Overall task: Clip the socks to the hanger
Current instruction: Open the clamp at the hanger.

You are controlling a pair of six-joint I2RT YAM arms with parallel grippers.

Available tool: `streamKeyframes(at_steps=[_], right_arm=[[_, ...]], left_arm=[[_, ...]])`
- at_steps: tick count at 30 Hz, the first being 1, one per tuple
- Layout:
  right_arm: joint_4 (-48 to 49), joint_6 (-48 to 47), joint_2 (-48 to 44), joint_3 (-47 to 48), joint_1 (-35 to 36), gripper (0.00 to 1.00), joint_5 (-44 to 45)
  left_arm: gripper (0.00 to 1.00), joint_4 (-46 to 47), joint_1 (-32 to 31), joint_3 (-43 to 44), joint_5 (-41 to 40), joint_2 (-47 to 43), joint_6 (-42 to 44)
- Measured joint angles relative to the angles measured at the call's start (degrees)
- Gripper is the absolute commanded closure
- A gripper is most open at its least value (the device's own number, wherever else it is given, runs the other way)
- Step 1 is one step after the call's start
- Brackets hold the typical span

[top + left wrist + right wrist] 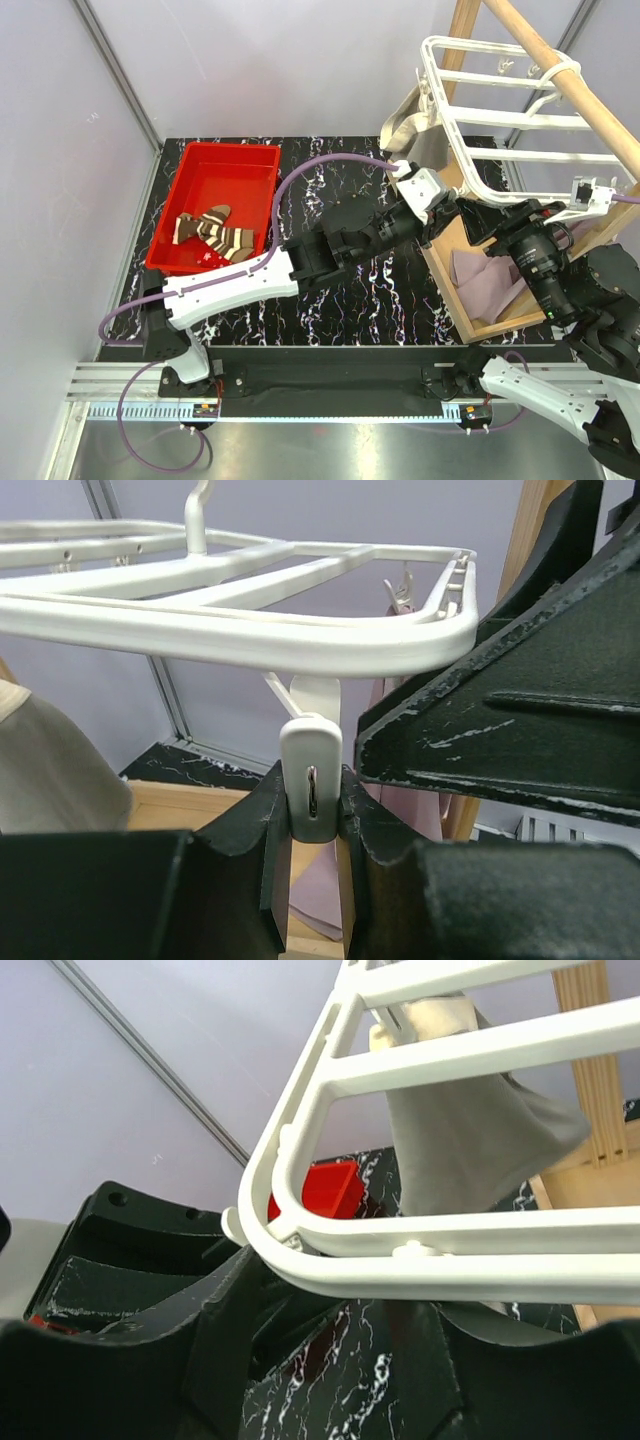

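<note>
The white hanger hangs from a wooden pole at the upper right, and a beige-grey sock is clipped at its left end. In the left wrist view my left gripper is shut on a small white clip that dangles under the hanger's rim. My right gripper stands open just under the hanger's front rail, with nothing between its fingers. A mauve sock hangs from the hanger over the wooden base. A striped sock and a red sock lie in the tub.
A red tub sits at the left of the black marbled table. The wooden frame's base and upright pole stand at the right. Both arms crowd together under the hanger's left corner.
</note>
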Motion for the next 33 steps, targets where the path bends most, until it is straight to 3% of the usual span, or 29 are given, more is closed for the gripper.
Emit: streamKeyframes(at_steps=[14,24,31,32,33], right_arm=[[6.84,-3.76,-1.66,-1.88,0.00,0.38,-1.31],[13.86,-5.46,-1.97,-5.07,-0.02,0.45,-1.64],[18.40,-7.41,-3.41,-8.63,-0.02,0.69,0.66],[18.51,-7.58,-3.48,-8.72,-0.02,0.82,0.85],[18.49,-7.63,-3.50,-8.74,0.00,0.89,1.11]], left_arm=[[1.00,-2.40,-1.99,5.35,-2.19,2.71,1.31],[1.00,-2.71,-3.19,7.30,-3.04,4.50,2.23],[1.00,-3.13,-3.67,7.54,-3.37,4.90,2.67],[1.00,-3.13,-3.72,7.54,-3.39,4.94,2.69],[1.00,-3.08,-3.74,7.56,-3.41,4.96,2.69]])
